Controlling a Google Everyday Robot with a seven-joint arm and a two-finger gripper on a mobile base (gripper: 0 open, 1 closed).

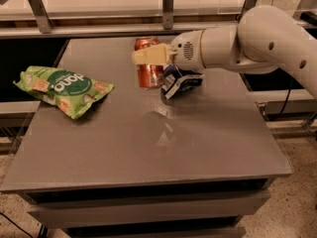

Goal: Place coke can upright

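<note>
Your gripper (148, 57) sits at the far middle of the grey table (208, 143), level with the upper half of the coke can (149, 76). Its tan end piece lies across the front of the can, just below the rim. The side behind the can is hidden, so you cannot tell whether the gripper is clamped on the can or has let go.

You cannot tell whether the coke can is upright or tilted, or whether its base rests on the tabletop or is held up off it. Part of its top shows above the tan piece. Its orange-red body is visible below the gripper down to its base.

Behind the gripper, the white wrist housing (190, 51) runs off to the camera's right into the thick white arm (267, 38), which leaves the picture at the right edge.

A crumpled blue-and-white snack bag (181, 82) lies just beside the can on the camera's right. It sits under the wrist housing and appears to touch the can's lower side.

A green chip bag (64, 89) lies flat, well apart from the can, near the camera-left edge of the table. Its printed label reads upside down from this view.

The tabletop shows a faint sheen (158, 128) on the near side of the can.

A metal rail (99, 29) with upright posts runs behind the far edge of the table. Speckled floor (297, 192) shows at the lower right.
</note>
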